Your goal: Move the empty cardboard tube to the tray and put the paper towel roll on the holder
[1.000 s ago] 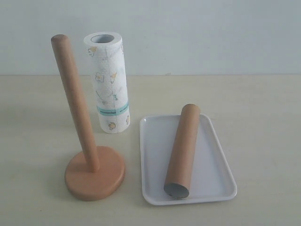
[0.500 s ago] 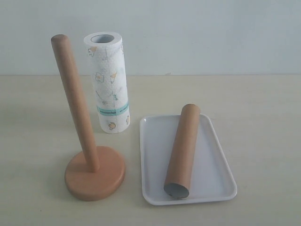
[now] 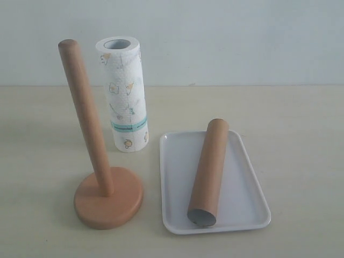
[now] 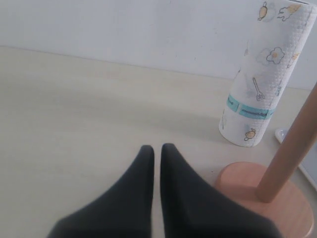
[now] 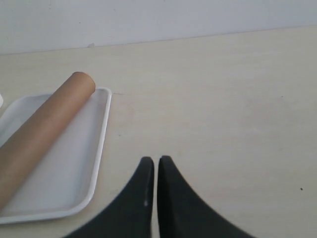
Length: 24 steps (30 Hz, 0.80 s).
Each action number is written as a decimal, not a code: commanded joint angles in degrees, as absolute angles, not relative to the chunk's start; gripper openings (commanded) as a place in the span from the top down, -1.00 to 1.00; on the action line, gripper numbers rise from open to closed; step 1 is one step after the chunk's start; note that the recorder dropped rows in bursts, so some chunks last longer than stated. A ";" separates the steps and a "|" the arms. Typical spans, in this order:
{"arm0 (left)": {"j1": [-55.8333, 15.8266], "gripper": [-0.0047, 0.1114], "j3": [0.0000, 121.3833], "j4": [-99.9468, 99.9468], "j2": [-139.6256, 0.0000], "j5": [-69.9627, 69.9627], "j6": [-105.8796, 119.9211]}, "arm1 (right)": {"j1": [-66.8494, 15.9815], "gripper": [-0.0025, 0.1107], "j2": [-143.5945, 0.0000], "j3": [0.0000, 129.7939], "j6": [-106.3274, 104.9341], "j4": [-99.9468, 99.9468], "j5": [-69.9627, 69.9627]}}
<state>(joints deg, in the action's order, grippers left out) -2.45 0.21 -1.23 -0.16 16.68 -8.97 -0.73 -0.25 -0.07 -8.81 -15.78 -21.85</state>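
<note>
- Two closed, empty claws: left claw (image 4: 157, 148) and right claw (image 5: 156, 161), above the bench (image 5: 223, 99).
- Next, the empty cardboard tube (image 3: 208, 172) lies along the tray (image 3: 174, 183).
- Beside it, the holder (image 3: 110, 204) stands bare.
- Farthest, the paper towel roll (image 3: 124, 102) stands upright on the bench.

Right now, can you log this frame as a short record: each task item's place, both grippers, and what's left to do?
cardboard tube: lying lengthwise in the white tray, far end over the back rim
wooden holder: upright, dowel bare
paper towel roll: standing on the table behind the wooden holder, not on it
left gripper: shut, empty, near the holder's base
right gripper: shut, empty, beside the tray
done: tube in tray
to do: roll onto holder
</note>
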 commanded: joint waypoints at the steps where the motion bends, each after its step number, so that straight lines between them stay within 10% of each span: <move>1: -2.32 0.85 0.00 -1.04 0.00 16.76 -8.99 | -0.56 0.91 0.00 0.00 -9.20 -15.85 -15.43; 24: -2.32 0.85 0.00 -1.04 0.00 16.76 -8.99 | -0.56 0.91 0.00 0.00 2.85 -16.10 23.95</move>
